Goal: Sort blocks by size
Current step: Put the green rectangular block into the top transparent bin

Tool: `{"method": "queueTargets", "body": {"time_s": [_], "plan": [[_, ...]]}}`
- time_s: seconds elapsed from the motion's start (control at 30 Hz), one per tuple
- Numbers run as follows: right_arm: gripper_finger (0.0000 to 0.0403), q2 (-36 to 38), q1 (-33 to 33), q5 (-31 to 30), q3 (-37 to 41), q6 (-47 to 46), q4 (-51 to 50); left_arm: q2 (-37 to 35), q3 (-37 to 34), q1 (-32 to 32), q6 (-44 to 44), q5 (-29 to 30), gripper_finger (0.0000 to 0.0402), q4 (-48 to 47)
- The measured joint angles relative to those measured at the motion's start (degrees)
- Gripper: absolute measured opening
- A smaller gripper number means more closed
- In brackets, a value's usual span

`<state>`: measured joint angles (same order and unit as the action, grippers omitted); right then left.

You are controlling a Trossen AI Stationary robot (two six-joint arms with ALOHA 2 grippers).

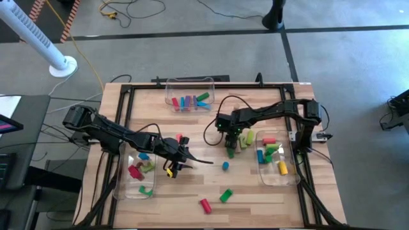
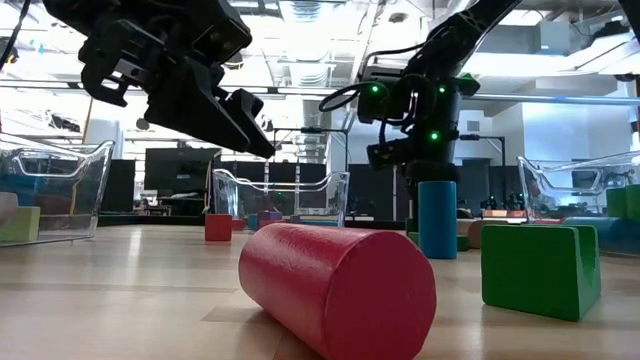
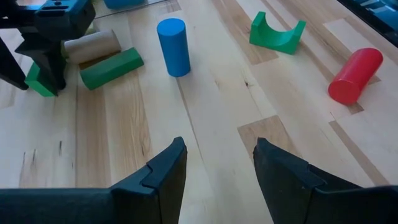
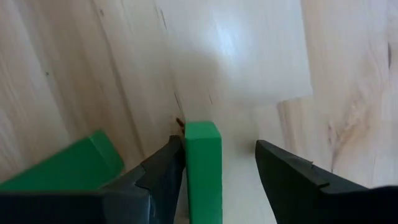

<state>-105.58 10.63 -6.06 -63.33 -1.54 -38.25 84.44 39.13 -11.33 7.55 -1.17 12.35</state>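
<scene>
A wooden counter [image 1: 192, 128] seen from above, with three clear bins and blocks scattered between.

At nine o'clock sits the left bin [image 1: 121, 185], holding red, green and blue blocks. Just right of it hovers the left end effector [image 3: 214, 171], its fingers spread and holding nothing above bare wood. Ahead of it, a blue cylinder [image 3: 173, 46] stands upright.

At twelve o'clock is the top bin [image 1: 190, 82], with pink, blue and green blocks inside.

Near six o'clock lie a red cylinder [image 1: 205, 205] on its side, long axis running roughly eleven to five, and a green arch [image 1: 225, 195].

Right of centre, the right end effector [image 4: 217, 168] is low over a cluster of green blocks. Its fingers are spread around a green bar [image 4: 203, 171], one finger touching it, not yet pinching. The bar's long axis runs away from the wrist, between the fingers. A second green block [image 4: 68, 168] lies just beside.

At three o'clock is the right bin [image 1: 291, 176].

Risk: the bar sits off-centre, so closing may twist it or nudge its neighbour.
</scene>
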Motion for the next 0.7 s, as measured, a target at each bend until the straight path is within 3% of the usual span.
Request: {"method": "queueTargets", "body": {"time_s": [0.7], "plan": [[0.0203,0.1,-0.8,-0.5,0.0,-3.1,-7.0,0.0,0.0,0.0,0.0,0.0,0.0178,-1.2]]}}
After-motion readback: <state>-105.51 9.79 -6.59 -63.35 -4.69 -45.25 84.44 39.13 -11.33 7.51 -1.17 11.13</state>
